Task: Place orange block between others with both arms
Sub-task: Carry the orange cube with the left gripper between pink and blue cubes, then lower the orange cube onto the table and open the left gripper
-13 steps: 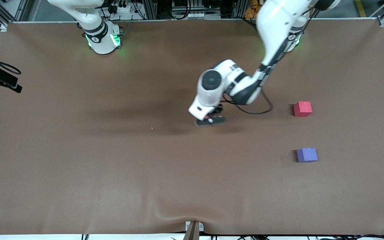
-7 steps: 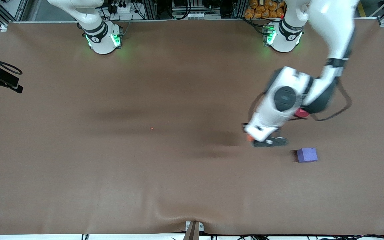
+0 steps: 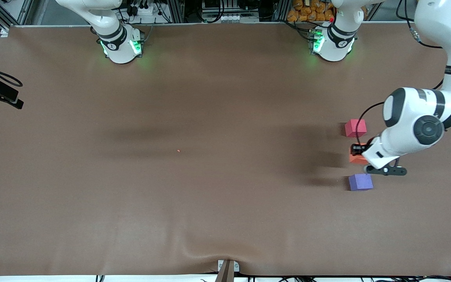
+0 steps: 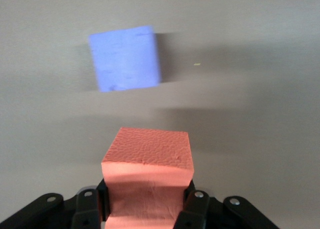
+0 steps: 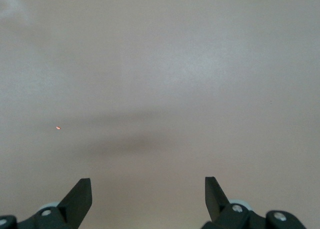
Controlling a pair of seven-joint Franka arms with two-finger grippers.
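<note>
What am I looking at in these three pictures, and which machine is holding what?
Two white robot arms stand at a brown table. The wide picture looks down from across the table; the other two come from cameras on each arm's wrist. The left gripper is shut on the orange block and holds it over the gap between the pinkish-red cube and the purple-blue cube, which sits nearer the front camera. The right gripper is open and holds nothing; its wrist view shows only bare table, and that arm waits.
</note>
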